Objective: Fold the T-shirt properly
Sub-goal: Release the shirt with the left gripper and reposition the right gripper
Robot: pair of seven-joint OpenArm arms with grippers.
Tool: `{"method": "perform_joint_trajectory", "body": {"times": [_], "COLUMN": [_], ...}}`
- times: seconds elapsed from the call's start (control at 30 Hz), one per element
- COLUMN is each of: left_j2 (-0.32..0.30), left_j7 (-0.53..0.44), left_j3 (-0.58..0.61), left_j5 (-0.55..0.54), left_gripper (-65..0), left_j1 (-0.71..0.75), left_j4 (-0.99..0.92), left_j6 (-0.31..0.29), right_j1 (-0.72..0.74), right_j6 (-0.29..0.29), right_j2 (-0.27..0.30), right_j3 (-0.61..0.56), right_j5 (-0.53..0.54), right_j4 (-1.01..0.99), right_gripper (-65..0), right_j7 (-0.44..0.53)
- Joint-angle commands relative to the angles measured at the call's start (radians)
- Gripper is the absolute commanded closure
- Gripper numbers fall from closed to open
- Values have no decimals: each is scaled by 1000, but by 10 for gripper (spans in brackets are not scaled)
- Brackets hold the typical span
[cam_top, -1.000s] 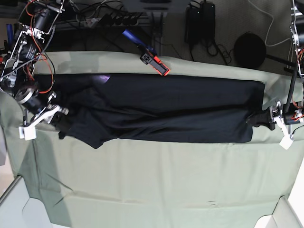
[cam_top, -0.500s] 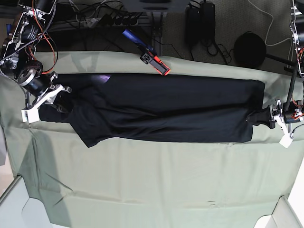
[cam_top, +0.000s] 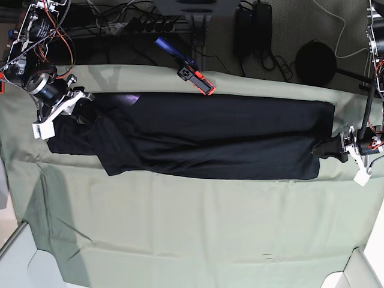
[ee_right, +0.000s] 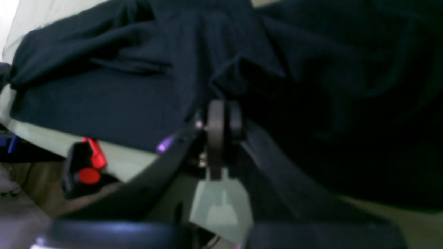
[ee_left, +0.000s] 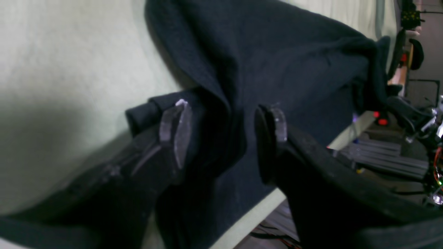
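We see the T-shirt (cam_top: pixel 204 141) lying as a long dark band across the middle of the counter (cam_top: pixel 192 234), stretched from nine o'clock to three o'clock in the base view, its body already doubled lengthwise and its sleeve end bunched toward nine o'clock. We judge it light, limp and without any stiffness: it sags and wrinkles wherever it is lifted, so it will drape from any pinch point and drag its loose layers along. The weave looks matte and not slippery, so a small pinch should hold. The right tool (cam_top: pixel 55 111), at ten o'clock, is clenched on a fold of the T-shirt near the neck end; in the right wrist view its jaws stand pressed together with dark cloth rising from them. The left tool (cam_top: pixel 347 150), at three o'clock, has its jaws spread apart around a ridge of cloth at the hem end, and we cannot tell whether the pads actually press it. We would take hold at the hem corners and at the shoulder line, gathering all layers in one pinch, since a single layer would peel away and spoil the fold.
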Motion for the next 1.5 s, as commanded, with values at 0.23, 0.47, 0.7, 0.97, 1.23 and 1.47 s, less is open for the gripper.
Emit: {"method": "perform_joint_trajectory", "body": {"times": [0.23,0.47,0.7,0.97,1.23,1.47], "left_j2": [-27,-111,-150,-142,-132,-115], "left_j7": [-44,-143,-144,-145,-175,-174], "left_j3": [-6,-6,-7,-7,-7,-7], "left_j5": [23,89,69,20,35,36], "left_gripper": [-389,-391,-391,-391,-391,-391], "left_j1": [-19,-19,-24,-41,-41,-37], "left_j4": [14,14,14,15,15,15], "left_j6": [-20,-20,-20,-20,-20,-20], "right_j1": [3,4,55,219,325,227], "right_j6": [48,47,47,48,49,49], "right_j2": [14,14,14,14,14,15], "right_j3": [7,37,81,-18,-230,-230], "right_j5": [-10,-31,-31,-122,-160,-159], "right_j4": [25,150,213,43,-215,-211], "right_gripper": [-297,-297,-296,0,0,0], "right_j7": [21,31,73,158,135,110]}}
